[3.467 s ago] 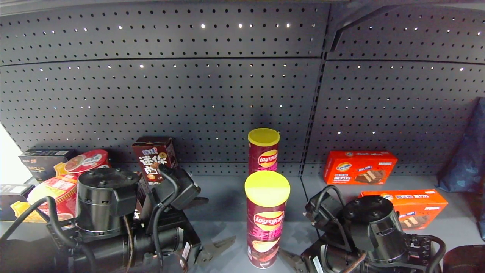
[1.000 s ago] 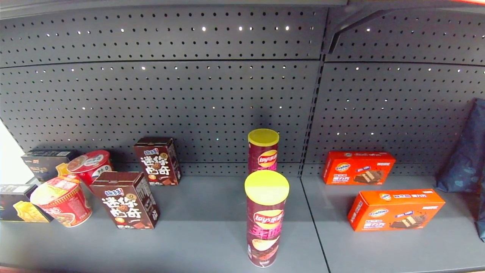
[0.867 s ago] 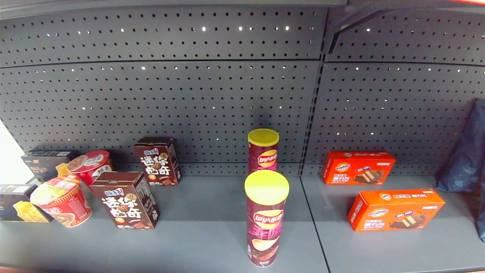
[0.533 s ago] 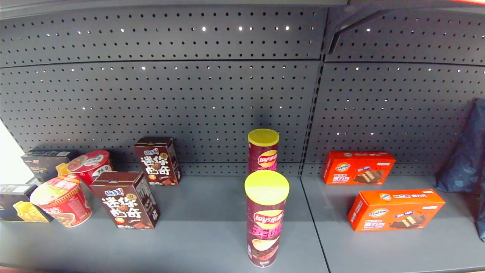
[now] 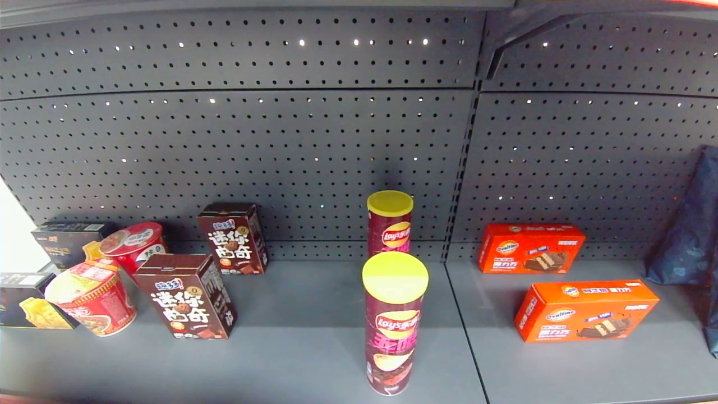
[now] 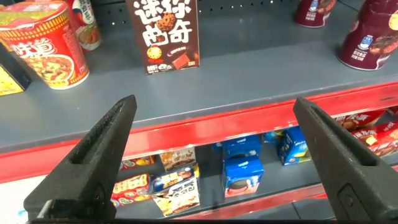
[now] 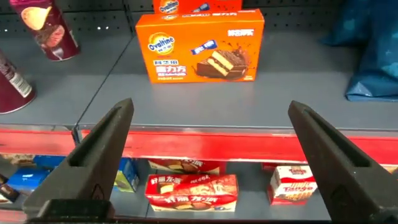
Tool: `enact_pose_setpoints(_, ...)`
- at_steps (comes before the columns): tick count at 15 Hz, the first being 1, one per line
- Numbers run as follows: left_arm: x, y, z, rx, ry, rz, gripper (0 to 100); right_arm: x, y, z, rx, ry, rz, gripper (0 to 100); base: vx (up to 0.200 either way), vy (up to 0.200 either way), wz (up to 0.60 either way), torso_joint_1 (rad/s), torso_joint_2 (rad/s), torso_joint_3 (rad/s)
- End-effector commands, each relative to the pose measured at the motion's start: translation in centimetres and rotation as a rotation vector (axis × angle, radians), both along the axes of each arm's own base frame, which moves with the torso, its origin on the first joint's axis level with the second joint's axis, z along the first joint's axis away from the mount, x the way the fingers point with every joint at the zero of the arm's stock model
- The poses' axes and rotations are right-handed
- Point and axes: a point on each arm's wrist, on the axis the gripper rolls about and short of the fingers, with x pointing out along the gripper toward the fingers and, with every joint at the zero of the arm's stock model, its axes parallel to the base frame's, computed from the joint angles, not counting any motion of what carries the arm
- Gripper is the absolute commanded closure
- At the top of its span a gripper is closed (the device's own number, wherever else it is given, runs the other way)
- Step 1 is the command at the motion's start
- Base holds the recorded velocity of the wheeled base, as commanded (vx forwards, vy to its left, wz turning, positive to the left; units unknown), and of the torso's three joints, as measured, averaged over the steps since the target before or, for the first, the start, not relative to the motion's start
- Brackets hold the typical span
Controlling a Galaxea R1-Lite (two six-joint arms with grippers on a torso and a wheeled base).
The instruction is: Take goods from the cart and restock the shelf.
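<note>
Shelf has its goods lined up in pairs, one ahead of the other. In the middle, the front chip can and back chip can are both upright with yellow lids on, so no telling what's inside. Left of those, the front brown box and back brown box stand upright and closed. Further left, the front noodle cup and back noodle cup have their lids sealed. They sit just beside the near black box and far black box at the shelf's left end. On the right section, the front orange box and back orange box lie on their long sides, closed, well apart from the cans. A blue bag slumps against the pegboard at the far right.

Left gripper hangs in front of the shelf's red edge, facing the front brown box, fingers wide apart with nothing between them. Right gripper — same deal, fingers spread and empty, facing the front orange box. Below the red edge sit small blue packs and red cake boxes.
</note>
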Motion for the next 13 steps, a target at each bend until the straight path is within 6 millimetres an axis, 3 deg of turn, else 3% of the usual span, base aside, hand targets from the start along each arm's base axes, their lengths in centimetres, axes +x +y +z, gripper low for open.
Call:
enact_pose_setpoints(1,0.03,0.0,-0.01,0.0,0.006,0.0,0,0.05,0.05,-0.01,-0.002,0.005,0.019,0,0.0,0.0,0.0,0.0,0.0,0.0)
enact_pose_setpoints(13,0.03,0.0,-0.01,-0.003,0.006,0.001,0,0.06,0.11,-0.02,-0.028,0.005,0.049,0,0.0,0.0,0.0,0.0,0.0,0.0)
